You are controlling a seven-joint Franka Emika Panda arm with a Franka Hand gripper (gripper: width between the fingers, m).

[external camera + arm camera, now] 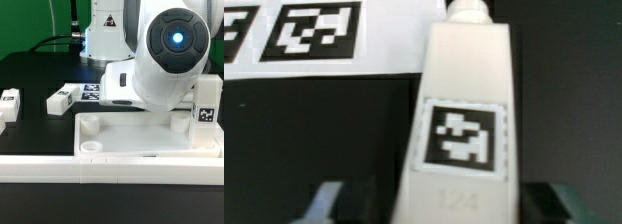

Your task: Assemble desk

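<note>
Straddling the tagged leg (455, 110), the claw (445, 205) sits wide, a dark gap along each edge, marker board (295, 35) near its tip, spare leg (63, 97) at the exterior view's left.

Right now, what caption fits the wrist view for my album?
A white desk leg with a black-and-white tag sits inside the open gripper.

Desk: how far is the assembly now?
Done: possibly one upright leg at the desk top edge; fastening unclear. In hand: the open tool straddles a lying leg beside the marker board. Left: a loose leg and another leg at the exterior view's left.
</note>
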